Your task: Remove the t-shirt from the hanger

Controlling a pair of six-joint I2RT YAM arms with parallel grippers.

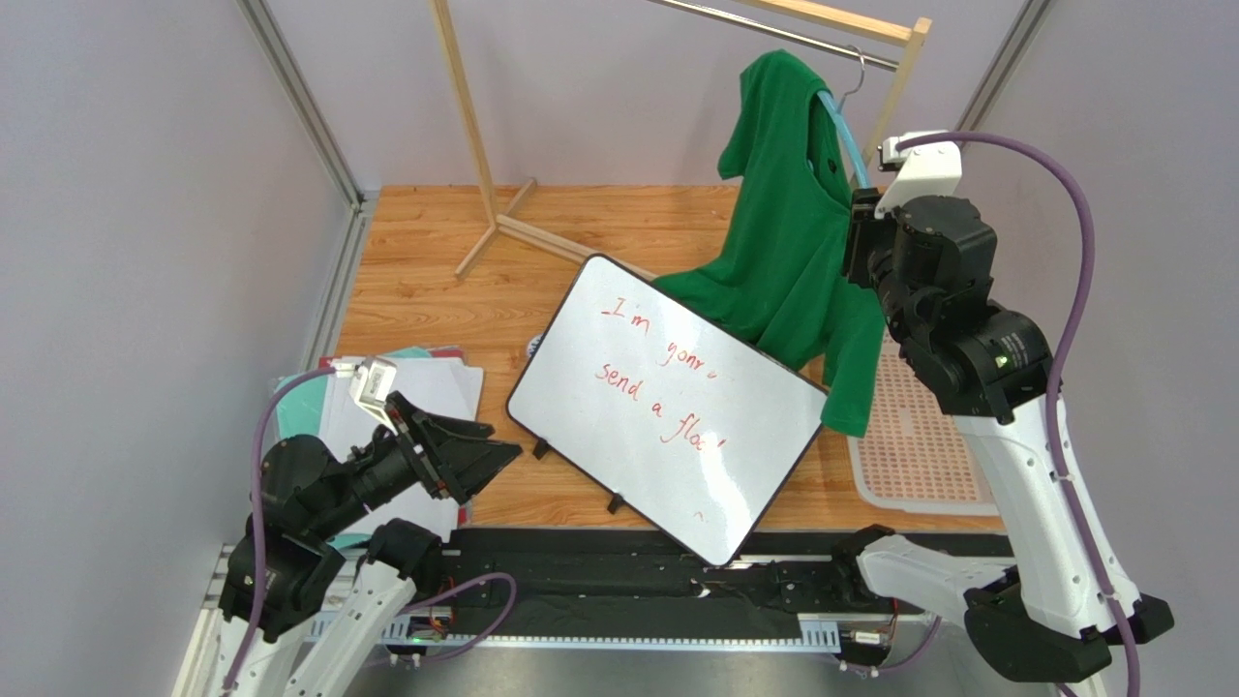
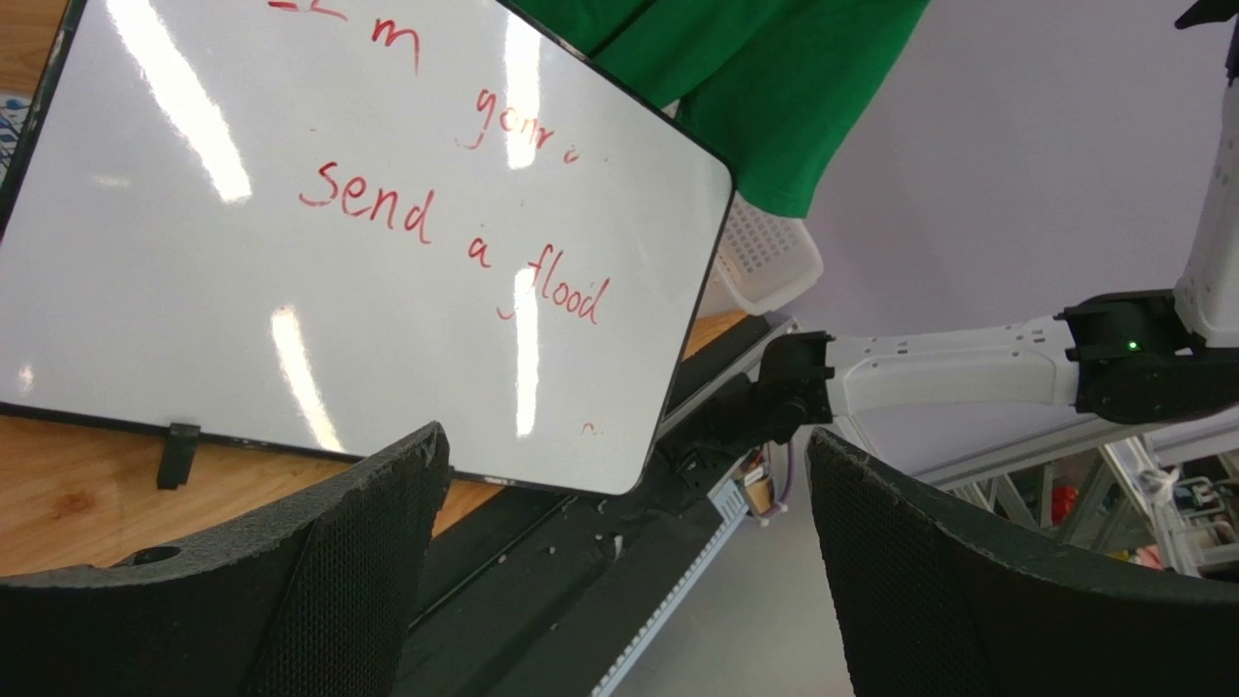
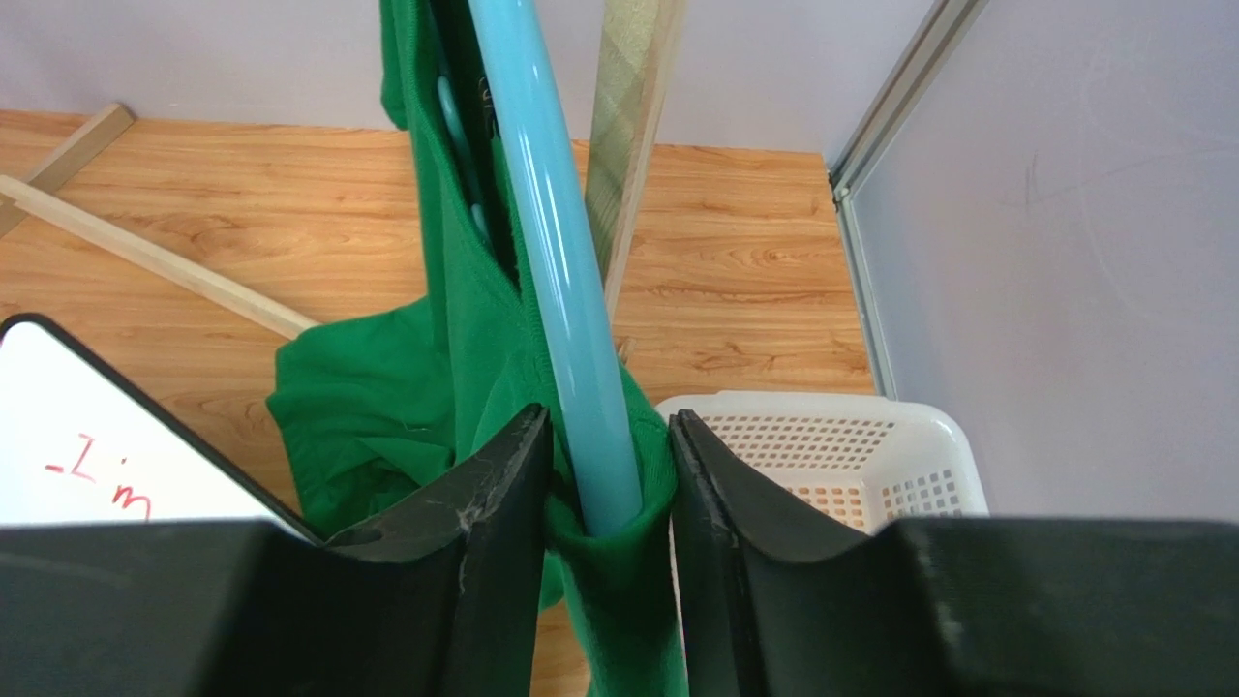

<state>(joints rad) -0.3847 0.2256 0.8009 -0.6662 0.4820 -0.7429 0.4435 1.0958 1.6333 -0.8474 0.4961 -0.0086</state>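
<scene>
**Right wrist view: jaws clamped on the blue hanger (image 3: 560, 291), shirt not yet off**

The right gripper (image 3: 607, 436) has its jaws nearly closed on the lower end of the hanger's smooth light-blue arm. Green fabric of the t-shirt (image 3: 436, 392) is bunched under and around that arm at the grip. The blue arm runs up and away from the jaws, with the shirt hanging along its left side. A pale wooden post of the rack (image 3: 633, 131) stands just behind it.

From the top external view, the t-shirt (image 1: 786, 247) is on the hanger (image 1: 839, 128) at the right end of the wooden rack (image 1: 473, 116). The hanger's grey hook reaches up to the metal rail (image 1: 771, 29). Only a short stretch of blue shows beside the collar. The garment droops down and to the left, and its lower folds meet the upper edge of the tilted whiteboard (image 1: 669, 407). One corner hangs lower, across the left rim of the white basket (image 1: 916, 450). The right gripper (image 1: 861, 240) is pressed into the shirt's right side, well above the table (image 1: 436, 247).

The left gripper (image 1: 487, 453) is well above the table at the near left, over a stack of paper sheets (image 1: 436, 385), well apart from the shirt. In the left wrist view its jaws are wide apart and hold nothing, with the whiteboard (image 2: 335, 218) and its red handwriting beyond them.
</scene>
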